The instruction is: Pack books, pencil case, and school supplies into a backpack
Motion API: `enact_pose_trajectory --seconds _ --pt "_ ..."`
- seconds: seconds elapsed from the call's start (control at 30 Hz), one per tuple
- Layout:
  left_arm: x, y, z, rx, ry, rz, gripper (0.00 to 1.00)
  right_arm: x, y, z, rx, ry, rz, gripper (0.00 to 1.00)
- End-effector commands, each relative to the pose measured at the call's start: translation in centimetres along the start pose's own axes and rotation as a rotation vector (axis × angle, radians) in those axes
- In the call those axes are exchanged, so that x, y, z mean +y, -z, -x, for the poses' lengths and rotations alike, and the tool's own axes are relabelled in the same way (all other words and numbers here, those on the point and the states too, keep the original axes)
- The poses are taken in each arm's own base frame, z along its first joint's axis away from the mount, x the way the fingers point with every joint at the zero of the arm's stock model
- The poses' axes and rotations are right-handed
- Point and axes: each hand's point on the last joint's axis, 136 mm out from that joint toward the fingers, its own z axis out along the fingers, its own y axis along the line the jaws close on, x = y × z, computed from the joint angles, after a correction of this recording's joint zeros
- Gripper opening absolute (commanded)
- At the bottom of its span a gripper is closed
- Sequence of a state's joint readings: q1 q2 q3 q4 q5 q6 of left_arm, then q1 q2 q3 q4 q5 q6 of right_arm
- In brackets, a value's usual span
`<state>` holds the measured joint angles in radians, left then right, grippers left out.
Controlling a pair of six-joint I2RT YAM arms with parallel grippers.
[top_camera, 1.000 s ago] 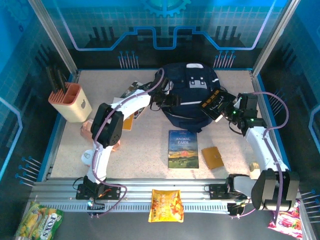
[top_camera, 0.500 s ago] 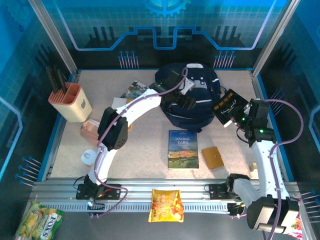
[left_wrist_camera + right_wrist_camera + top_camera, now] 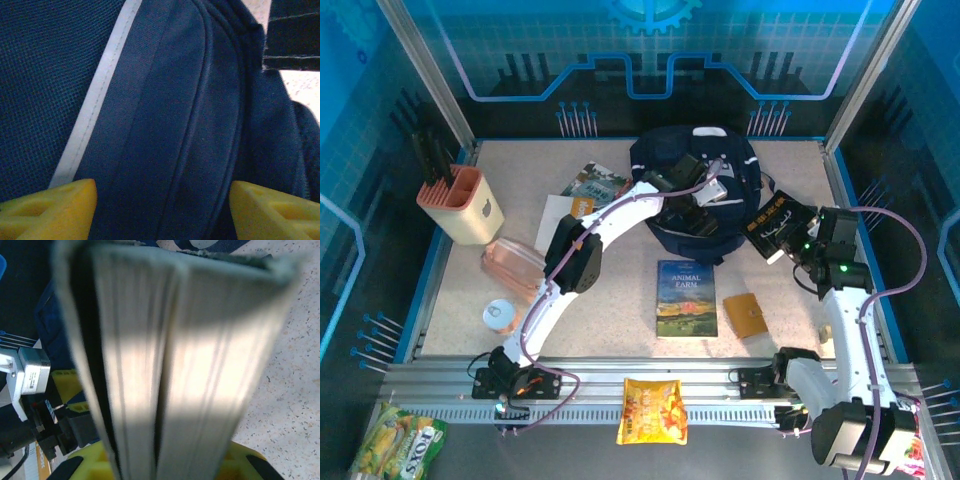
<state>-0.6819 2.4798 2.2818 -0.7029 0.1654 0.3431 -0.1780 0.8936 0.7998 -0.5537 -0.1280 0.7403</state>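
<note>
Top view: the backpack point(image 3: 695, 160) lies at the worktop's far edge. The left gripper point(image 3: 708, 215) is over it, jaws apart, likely to open it. The right gripper point(image 3: 792, 235) clamps the black book point(image 3: 775, 220) just beside the backpack, ready to insert.
Left wrist: fingertips point(image 3: 55, 207) straddle navy fabric.
Right wrist: page edges pinched.

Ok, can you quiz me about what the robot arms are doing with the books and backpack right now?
1. True or false: Animal Farm lies flat on the table, outside the backpack.
2. What does the right gripper hold? A) the black book B) the tan square C) a snack bag
3. On the left gripper, are the jaws open or shut?
Key: 1 true; 2 A; 3 open.
</note>
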Motion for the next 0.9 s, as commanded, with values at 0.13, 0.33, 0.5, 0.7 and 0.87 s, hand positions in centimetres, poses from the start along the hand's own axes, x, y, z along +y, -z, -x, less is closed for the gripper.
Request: enact_pose_trajectory --seconds 0.13,0.33,0.5,0.7,0.87 --pt "1.3 -1.9 -1.7 0.072 -0.105 0.059 0.68 1.1 0.9 0.7 -0.028 0.0 0.054 0.06" --pt "3.4 -2.5 -1.7 0.077 -0.053 0.192 0.4 1.0 1.4 0.9 -0.045 0.001 0.044 0.05" --pt "2.5 -1.2 0.3 0.013 -0.042 0.195 0.15 0.9 2.4 1.5 -0.085 0.005 0.022 0.05" --pt "1.3 2.6 4.0 -0.112 -0.026 0.175 0.0 0.5 4.2 2.3 -0.146 0.012 -0.018 0.05" --pt "1.3 7.0 7.5 -0.233 0.023 0.206 0.0 0.2 5.1 2.0 -0.156 0.002 -0.031 0.05"
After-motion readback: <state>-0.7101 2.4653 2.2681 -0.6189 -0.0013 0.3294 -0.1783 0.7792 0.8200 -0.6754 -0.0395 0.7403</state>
